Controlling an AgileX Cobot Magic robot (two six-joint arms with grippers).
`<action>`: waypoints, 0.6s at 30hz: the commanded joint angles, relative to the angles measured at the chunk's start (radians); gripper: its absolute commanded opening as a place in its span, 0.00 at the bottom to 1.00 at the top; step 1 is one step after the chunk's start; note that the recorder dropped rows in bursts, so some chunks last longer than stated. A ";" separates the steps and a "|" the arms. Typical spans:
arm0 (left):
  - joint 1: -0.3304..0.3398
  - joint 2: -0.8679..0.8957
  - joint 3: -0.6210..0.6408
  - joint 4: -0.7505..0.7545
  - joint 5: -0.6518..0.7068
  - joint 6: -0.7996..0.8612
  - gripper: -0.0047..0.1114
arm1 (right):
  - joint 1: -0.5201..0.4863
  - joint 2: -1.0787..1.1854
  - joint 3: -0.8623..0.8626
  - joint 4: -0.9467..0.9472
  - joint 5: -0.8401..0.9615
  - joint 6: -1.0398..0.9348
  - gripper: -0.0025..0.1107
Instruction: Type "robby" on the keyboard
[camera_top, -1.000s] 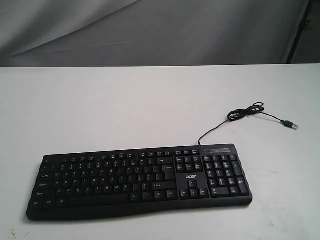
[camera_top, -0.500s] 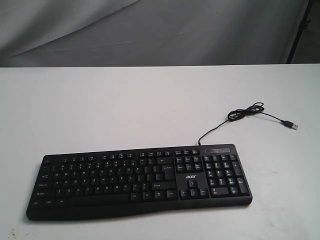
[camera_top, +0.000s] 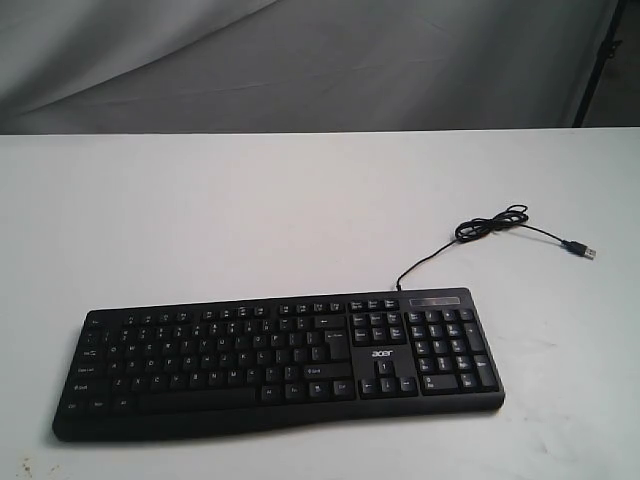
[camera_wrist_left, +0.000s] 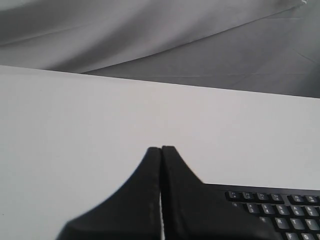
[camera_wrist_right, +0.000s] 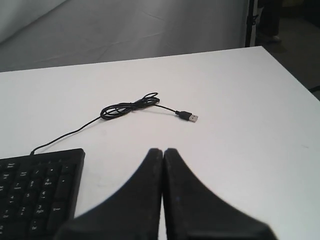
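The black keyboard (camera_top: 280, 365) with white legends and an "acer" logo lies near the front of the white table (camera_top: 250, 210). Neither gripper appears in the exterior view. In the left wrist view my left gripper (camera_wrist_left: 161, 149) is shut with nothing in it, and a corner of the keyboard (camera_wrist_left: 280, 210) with its function keys shows beside it. In the right wrist view my right gripper (camera_wrist_right: 163, 151) is shut and empty, beside the keyboard's number pad end (camera_wrist_right: 40, 190).
The keyboard's thin black cable (camera_top: 490, 228) runs back right in a loose coil and ends in a USB plug (camera_top: 583, 250), also visible as the USB plug (camera_wrist_right: 189, 117). A grey cloth backdrop (camera_top: 300, 60) hangs behind the table. A dark stand (camera_top: 600, 60) rises at far right.
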 joint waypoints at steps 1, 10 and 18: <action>-0.003 -0.004 0.005 -0.009 -0.002 -0.002 0.04 | -0.007 -0.007 -0.120 0.024 0.123 0.000 0.02; -0.003 -0.004 0.005 -0.009 -0.002 -0.002 0.04 | -0.007 0.249 -0.475 -0.011 0.197 0.005 0.02; -0.003 -0.004 0.005 -0.009 -0.002 -0.002 0.04 | -0.005 0.563 -0.723 0.035 0.261 0.032 0.02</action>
